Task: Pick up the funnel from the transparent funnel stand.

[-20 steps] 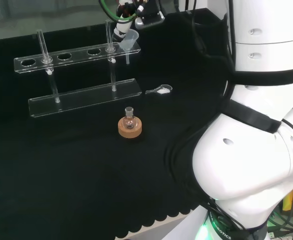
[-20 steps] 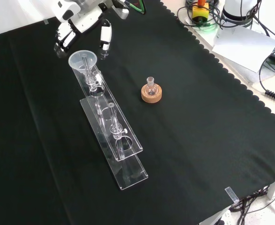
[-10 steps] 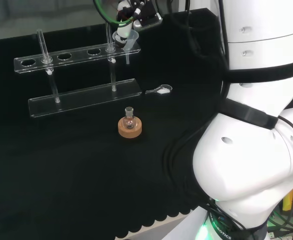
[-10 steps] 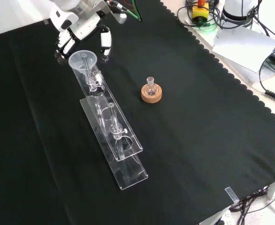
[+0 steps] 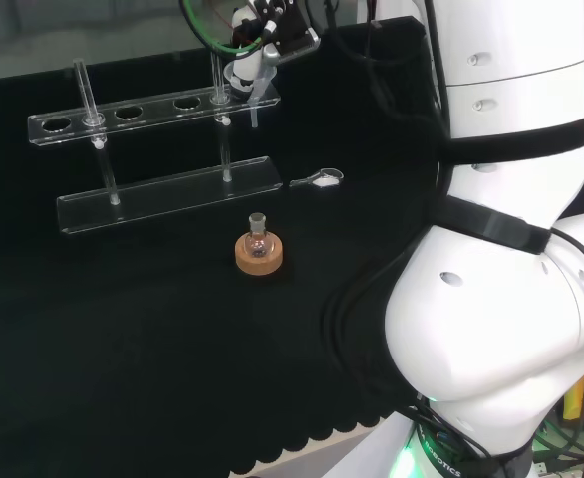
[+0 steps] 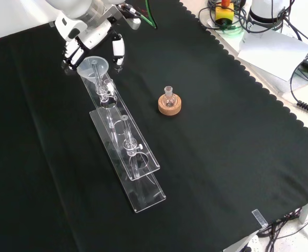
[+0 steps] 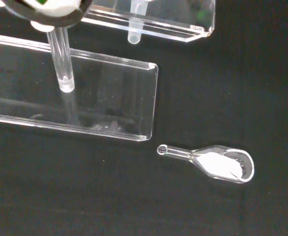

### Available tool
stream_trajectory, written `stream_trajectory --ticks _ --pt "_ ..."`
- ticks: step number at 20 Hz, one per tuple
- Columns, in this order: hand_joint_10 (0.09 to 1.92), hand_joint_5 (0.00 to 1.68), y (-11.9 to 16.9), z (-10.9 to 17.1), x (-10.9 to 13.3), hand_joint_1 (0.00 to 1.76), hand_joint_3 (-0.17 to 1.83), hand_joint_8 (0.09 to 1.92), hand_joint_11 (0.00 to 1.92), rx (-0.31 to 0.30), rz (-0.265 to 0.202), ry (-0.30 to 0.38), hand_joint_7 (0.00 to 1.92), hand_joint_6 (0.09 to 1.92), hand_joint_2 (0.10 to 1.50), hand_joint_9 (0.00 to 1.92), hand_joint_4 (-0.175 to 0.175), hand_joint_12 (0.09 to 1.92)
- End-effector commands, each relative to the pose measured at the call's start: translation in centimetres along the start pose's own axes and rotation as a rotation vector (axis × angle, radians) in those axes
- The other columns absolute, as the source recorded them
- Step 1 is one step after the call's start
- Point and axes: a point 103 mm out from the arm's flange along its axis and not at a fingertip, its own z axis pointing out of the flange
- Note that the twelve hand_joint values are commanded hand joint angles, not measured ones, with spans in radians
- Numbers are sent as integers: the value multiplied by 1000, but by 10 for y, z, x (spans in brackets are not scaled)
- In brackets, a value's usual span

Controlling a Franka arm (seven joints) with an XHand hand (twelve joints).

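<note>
The clear plastic cone-shaped funnel (image 6: pixel 93 65) sits in the end hole of the transparent acrylic funnel stand (image 6: pixel 126 147), upper left of the front view. Over the last second the black and white robot hand (image 6: pixel 93 32) has dropped closer; its fingers now flank the funnel's rim, spread and holding nothing. The grasp looks imminent. A small flask on a cork ring (image 6: pixel 169 104) stands apart on the black-clothed surface (image 6: pixel 222 157).

You're in a lab setup: black-cloth worktop (image 6: pixel 222 136), clear acrylic funnel stand (image 6: pixel 126 152), small flask (image 6: pixel 168 95) on a cork ring (image 6: pixel 170 107), glass scoop of white powder (image 7: pixel 217 164), cables (image 6: pixel 280 16) at the edge.
</note>
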Motion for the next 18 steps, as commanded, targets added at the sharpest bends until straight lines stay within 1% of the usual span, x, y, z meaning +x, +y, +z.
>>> stream_trajectory --ticks 1,12,15,18 --pt "800 190 6 4 -4 794 439 646 379 4 2 -18 0 87 663 270 -106 1393" --pt "804 189 13 9 -11 801 503 627 335 0 11 -22 0 87 638 254 -104 1403" --pt "804 190 14 10 -12 803 507 624 331 -3 11 -35 0 87 638 252 -102 1403" --pt "761 206 16 12 -12 808 534 654 325 1 4 -40 2 87 629 343 -100 1400"
